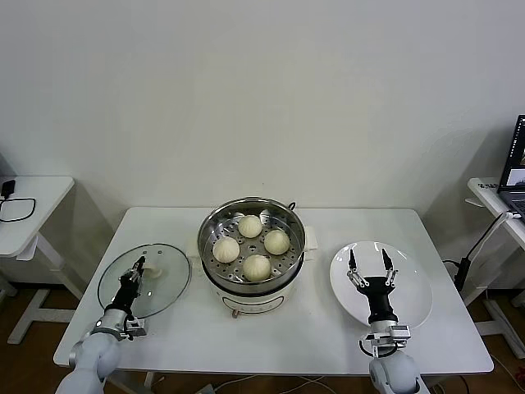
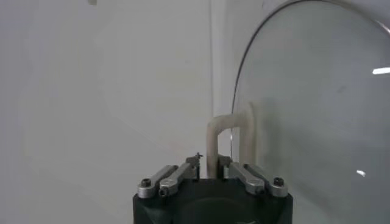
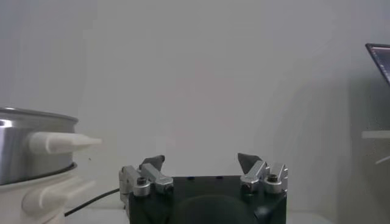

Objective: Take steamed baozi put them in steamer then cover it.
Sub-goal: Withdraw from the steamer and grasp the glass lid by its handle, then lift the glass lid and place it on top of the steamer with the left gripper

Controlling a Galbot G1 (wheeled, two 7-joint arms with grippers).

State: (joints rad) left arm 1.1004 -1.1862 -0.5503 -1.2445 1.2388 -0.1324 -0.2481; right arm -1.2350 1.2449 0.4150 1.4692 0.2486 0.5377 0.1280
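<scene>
Plainly one white table (image 1: 271, 328), its near edge partly hidden behind both arms. Centred on it, one steel steamer (image 1: 251, 222) on a white base; only a slice of its wall and one side handle (image 3: 58, 142) caught in the right wrist view. Inside on the perforated tray, four buns (image 1: 257, 267), all uncovered, none touching the rim. Toward the table's left edge, one glass lid (image 1: 144, 281), lying flat, apart from the steamer; near part cut off in the left wrist view. Toward the right edge, one white plate (image 1: 410, 287), bare, partly covered by the right arm. At the frame's right edge, a laptop (image 1: 514, 164) on a side desk, mostly cut off.

Left gripper (image 1: 138, 269) down on the lid's centre, closed narrow around the white handle (image 2: 230, 139); handle partly hidden behind the fingers from above, seen clearly as an upright loop between the fingertips only in the wrist view. Right gripper (image 1: 371, 268) over the plate, spread wide, holding nothing.
</scene>
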